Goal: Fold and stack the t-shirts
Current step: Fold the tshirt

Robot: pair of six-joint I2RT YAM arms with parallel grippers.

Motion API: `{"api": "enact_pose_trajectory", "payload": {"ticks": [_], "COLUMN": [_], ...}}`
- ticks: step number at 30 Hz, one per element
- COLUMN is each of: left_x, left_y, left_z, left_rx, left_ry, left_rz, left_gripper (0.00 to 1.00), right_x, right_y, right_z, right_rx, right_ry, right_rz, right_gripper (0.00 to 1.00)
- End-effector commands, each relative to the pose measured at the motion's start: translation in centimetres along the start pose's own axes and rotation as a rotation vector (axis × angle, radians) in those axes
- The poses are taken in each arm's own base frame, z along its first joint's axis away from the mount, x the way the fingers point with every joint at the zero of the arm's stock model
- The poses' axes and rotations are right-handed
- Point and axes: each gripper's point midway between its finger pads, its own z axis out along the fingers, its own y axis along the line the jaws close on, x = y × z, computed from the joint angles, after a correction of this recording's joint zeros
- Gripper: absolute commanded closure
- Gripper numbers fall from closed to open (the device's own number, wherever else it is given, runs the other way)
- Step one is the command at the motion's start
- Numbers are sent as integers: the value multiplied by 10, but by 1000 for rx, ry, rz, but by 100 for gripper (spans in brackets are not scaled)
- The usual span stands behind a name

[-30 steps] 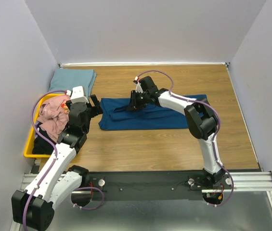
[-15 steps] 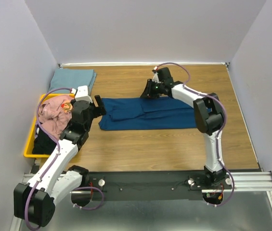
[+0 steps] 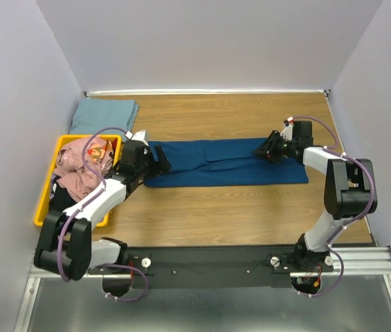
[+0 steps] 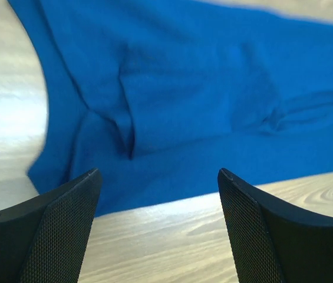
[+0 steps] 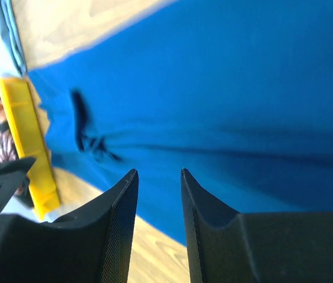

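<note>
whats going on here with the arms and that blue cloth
A blue t-shirt lies as a long strip on the table. The left tool, wide open, is at its left end; the right tool, jaws slightly apart, at its right end. Neither grips it. A pale folded shirt lies far left; crumpled shirts sit in the yellow bin.

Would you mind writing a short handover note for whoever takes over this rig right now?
Left gripper: open, empty, at the left end of the blue t-shirt.
Right gripper: jaws narrowly parted, nothing pinched, at the shirt's right end.
Things: the blue t-shirt lies mid-table, folded into a long strip. The pale grey-blue t-shirt sits folded at the back left. The pink t-shirt and black t-shirt are heaped in the yellow bin.
Done: grey-blue shirt folded; blue one folded lengthwise.
Left: probably fold the strip crosswise, stack it, then do the binned shirts.
</note>
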Motion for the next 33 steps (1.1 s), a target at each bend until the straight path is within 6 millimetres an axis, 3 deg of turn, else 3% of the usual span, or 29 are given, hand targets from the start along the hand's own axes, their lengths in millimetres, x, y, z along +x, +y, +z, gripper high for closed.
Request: {"api": "enact_pose_trajectory", "payload": {"ticks": [1, 9, 11, 13, 20, 33], "left_x": [13, 49, 52, 54, 51, 46], "left_y": [-11, 10, 13, 17, 25, 31], "left_z": [8, 24, 25, 26, 24, 24], "left_rx": [59, -12, -25, -36, -76, -100], "left_ry": [103, 260, 272, 276, 266, 254], "left_rz": [-37, -39, -38, -43, -33, -20], "left_gripper": [13, 15, 15, 15, 16, 16], "right_x": [30, 78, 71, 85, 89, 103], "right_y": [26, 64, 67, 70, 65, 69], "right_z": [-1, 21, 33, 41, 67, 84], "right_rx": [-163, -220, -166, -124, 16, -17], "right_ry": [80, 189, 159, 209, 237, 335], "right_rz": [-5, -222, -351, -423, -710, -862], "right_gripper": [58, 58, 60, 64, 64, 64]}}
